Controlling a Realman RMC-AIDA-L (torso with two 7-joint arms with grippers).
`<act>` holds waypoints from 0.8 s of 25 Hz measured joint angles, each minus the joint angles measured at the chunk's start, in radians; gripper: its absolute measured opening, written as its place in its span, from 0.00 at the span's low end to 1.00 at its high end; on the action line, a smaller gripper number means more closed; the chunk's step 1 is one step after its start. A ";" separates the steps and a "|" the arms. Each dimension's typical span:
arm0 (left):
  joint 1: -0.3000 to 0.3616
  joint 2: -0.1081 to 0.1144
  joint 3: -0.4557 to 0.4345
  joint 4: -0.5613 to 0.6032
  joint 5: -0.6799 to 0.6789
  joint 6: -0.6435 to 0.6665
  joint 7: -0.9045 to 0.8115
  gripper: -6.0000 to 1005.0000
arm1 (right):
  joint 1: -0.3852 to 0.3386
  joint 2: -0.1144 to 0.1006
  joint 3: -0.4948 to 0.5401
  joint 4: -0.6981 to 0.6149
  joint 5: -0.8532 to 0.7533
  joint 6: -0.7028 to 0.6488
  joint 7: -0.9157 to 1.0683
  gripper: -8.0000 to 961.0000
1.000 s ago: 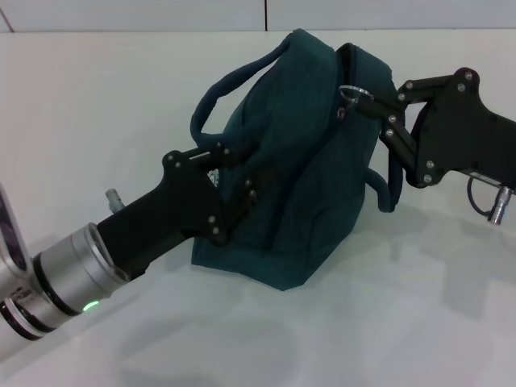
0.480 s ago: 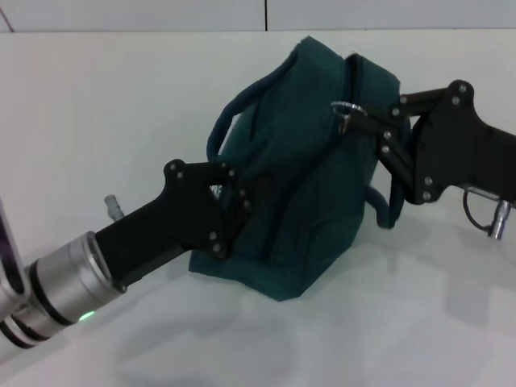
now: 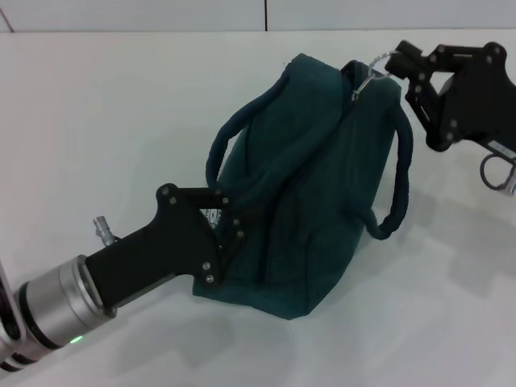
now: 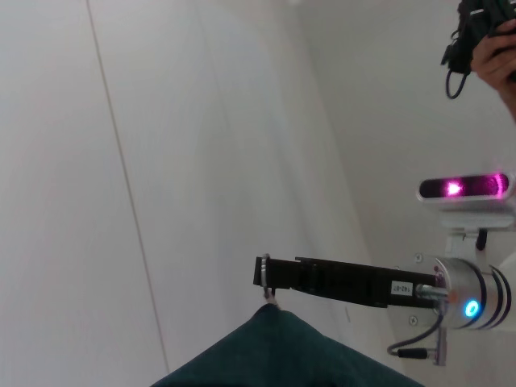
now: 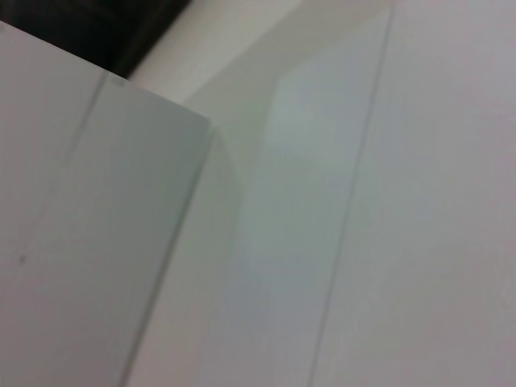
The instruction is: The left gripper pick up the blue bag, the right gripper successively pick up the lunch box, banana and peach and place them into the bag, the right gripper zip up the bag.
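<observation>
Blue bag [image 3: 318, 185] on white table [image 3: 105, 113]

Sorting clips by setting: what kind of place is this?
Probably a robot lab or data-collection room. A bare white table holds only the bag, a sensor glows on the right robot arm's wrist, and a person's hand holds a camera nearby.
</observation>
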 joint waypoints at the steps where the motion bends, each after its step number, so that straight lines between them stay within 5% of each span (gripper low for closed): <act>1: 0.001 0.001 -0.001 0.000 0.000 -0.004 0.000 0.07 | 0.000 0.000 0.001 0.000 0.002 0.012 0.005 0.03; 20: 0.015 0.013 -0.009 0.012 -0.214 -0.140 -0.148 0.08 | -0.014 -0.003 0.016 0.054 0.063 0.066 0.015 0.03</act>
